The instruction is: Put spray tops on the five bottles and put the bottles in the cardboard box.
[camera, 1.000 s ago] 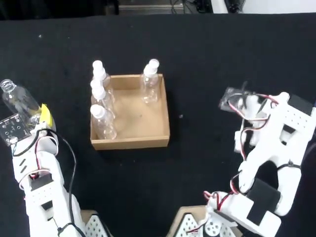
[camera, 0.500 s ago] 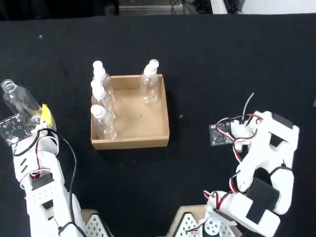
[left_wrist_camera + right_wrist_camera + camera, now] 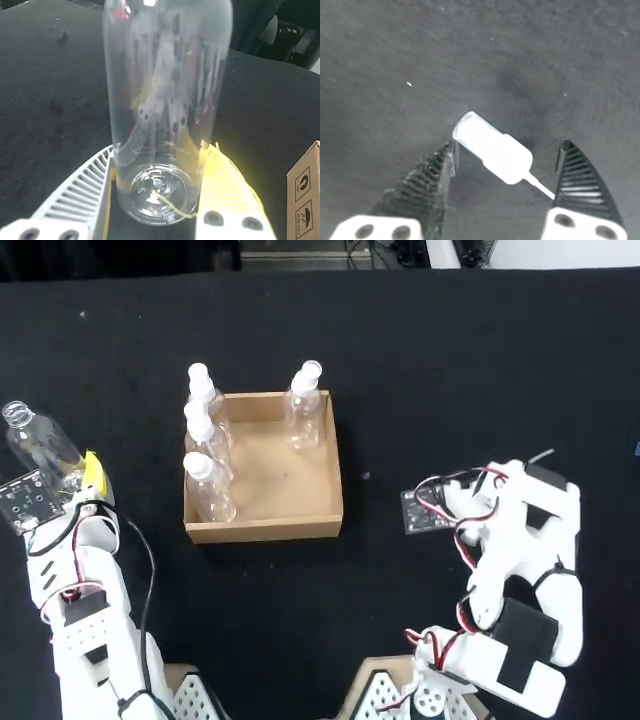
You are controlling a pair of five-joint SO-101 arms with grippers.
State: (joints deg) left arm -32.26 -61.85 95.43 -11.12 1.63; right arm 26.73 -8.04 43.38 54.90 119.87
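The right gripper (image 3: 508, 145) is hovering over the spray top (image 3: 490, 150), which lies crosswise between its wide-open fingers, the thin tube trailing toward one finger. In the last second this gripper has been swinging from the far right of the table (image 3: 420, 360) inward toward the cardboard box (image 3: 265, 530), so I am judging that the last top is about to be picked up for its bottle. The right arm (image 3: 520, 540) is folding back tightly on itself. The left gripper (image 3: 162, 150) is staying clamped on the open bottle (image 3: 165, 75), tilted and well apart from the box, where four capped bottles (image 3: 213, 490) are standing.
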